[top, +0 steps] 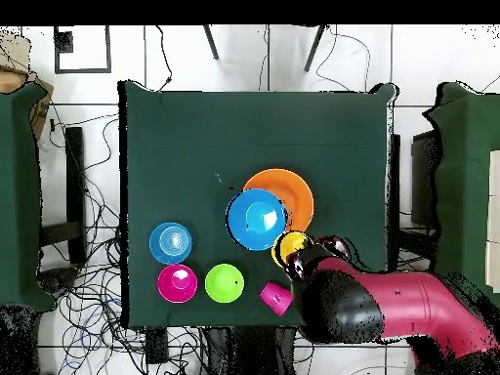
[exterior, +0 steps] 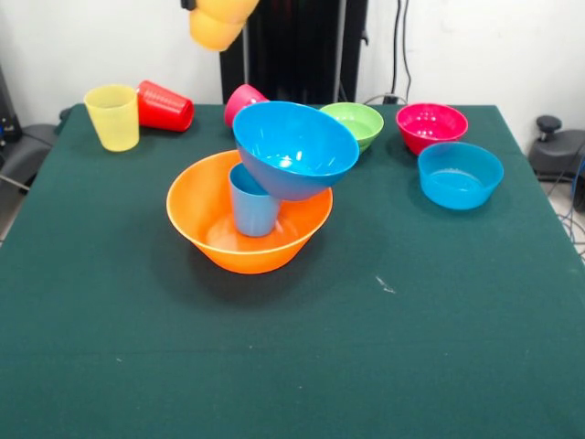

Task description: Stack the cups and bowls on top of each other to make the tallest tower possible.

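The tower stands mid-table: a large orange bowl (exterior: 210,240) holds an upright light blue cup (exterior: 251,208), and a large blue bowl (exterior: 294,148) rests tilted on the cup. In the overhead view the blue bowl (top: 256,218) overlaps the orange bowl (top: 293,187). My gripper (top: 305,256) is shut on the orange cup (exterior: 219,23), held high above the table behind the tower; the cup also shows in the overhead view (top: 290,247). The yellow cup (exterior: 111,116) stands upright. The red cup (exterior: 164,105) and pink cup (exterior: 241,98) lie on their sides.
A green bowl (exterior: 355,122), a magenta bowl (exterior: 430,126) and a small blue bowl (exterior: 460,174) sit in a group at the far right of the front view. The red arm (top: 391,305) covers the table's edge in the overhead view.
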You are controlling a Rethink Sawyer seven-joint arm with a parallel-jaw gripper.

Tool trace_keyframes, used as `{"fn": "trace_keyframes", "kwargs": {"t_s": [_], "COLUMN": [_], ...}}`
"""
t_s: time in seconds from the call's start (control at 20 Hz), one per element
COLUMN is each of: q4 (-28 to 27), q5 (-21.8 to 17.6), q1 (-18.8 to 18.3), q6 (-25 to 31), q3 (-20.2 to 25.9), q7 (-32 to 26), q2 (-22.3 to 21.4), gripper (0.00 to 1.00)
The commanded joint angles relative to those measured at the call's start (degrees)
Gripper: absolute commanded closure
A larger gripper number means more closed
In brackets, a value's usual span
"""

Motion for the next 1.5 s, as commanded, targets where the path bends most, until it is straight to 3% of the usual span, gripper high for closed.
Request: {"fn": "trace_keyframes", "kwargs": {"t_s": [0.05, 0.7, 1.25, 1.5], "q4": [5.0, 4.5, 3.5, 2.9], "q5": [1.7, 0.2, -3.1, -2.7], "q1": [5.0, 9.4, 17.1, 17.9], "q6": [-3.9, -5.0, -7.1, -7.3], "q3": [-5.9, -10.6, -17.6, -18.7], "q7": [11.3, 13.3, 18.2, 17.3], "q2": [-0.1, 0.1, 1.0, 1.8], "gripper": [1.0, 1.0, 1.0, 1.0]}}
